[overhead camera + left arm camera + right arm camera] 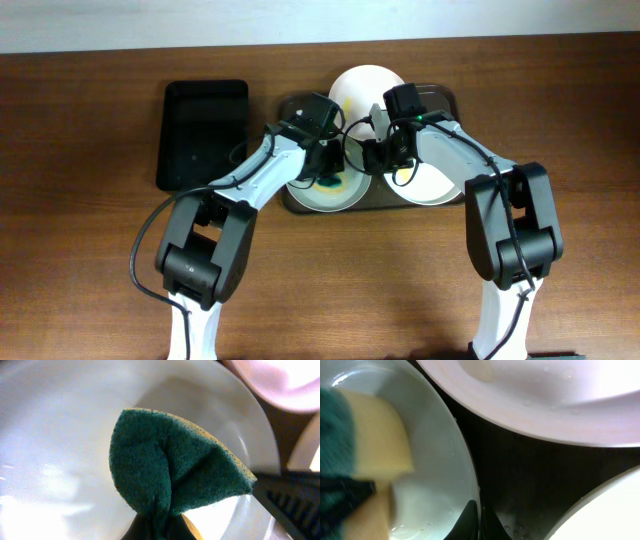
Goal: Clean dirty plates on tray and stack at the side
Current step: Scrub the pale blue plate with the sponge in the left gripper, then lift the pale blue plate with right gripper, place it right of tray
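Brown wood table (pixel 90 280) lies under it all. On it sits the brown tray (pixel 372 204) with three plates. Closest is the left plate (pixel 315 198). The left gripper (pixel 330 170) squeezes a green and yellow sponge (pixel 170 470) that rests on this plate. The right gripper (pixel 479 520) pinches the same plate's rim, fingers almost together. Beside it is the right plate (pixel 435 185). Farther back is the back plate (pixel 360 85). A small black tray (pixel 203 133) sits to the left.
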